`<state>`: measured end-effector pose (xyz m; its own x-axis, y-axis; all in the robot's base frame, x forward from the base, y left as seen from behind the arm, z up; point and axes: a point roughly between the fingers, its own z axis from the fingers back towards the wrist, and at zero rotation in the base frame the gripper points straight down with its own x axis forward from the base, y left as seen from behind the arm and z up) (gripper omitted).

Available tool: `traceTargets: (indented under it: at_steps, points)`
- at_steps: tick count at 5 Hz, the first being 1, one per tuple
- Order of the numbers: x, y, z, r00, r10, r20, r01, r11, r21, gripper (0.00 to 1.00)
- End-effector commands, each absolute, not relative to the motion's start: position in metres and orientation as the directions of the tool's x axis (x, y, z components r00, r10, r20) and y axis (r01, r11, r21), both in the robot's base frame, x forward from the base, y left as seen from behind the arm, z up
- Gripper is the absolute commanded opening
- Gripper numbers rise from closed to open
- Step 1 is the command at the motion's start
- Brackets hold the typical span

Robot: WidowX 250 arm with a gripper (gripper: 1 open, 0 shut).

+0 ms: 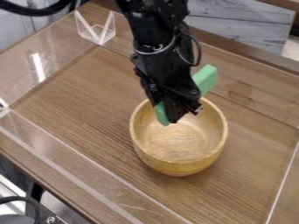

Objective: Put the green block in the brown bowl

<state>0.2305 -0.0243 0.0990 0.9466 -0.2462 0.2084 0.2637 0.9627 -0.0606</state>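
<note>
So there's a wooden table (82,105) with clear acrylic walls (47,52) around it, and the brown bowl (179,140) sits near the middle. The black gripper (176,112) hangs steeply down over the bowl's back rim, jaws clamped tight on the green block (205,80), which sticks up and out to the right of the fingers. Looks like the carry is done, so next it just needs to let go so the block drops inside
</note>
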Motion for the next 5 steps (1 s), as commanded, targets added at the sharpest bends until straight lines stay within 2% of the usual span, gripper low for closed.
traceTargets:
  at_steps: [1,5]
  points:
    - [0.2445,-0.0225,0.1144,0.930,-0.243,0.274,0.266,0.963,-0.049,0.00]
    - [0.2539,-0.0170,0.1057,0.930,-0.235,0.282,0.263,0.963,-0.062,0.00]
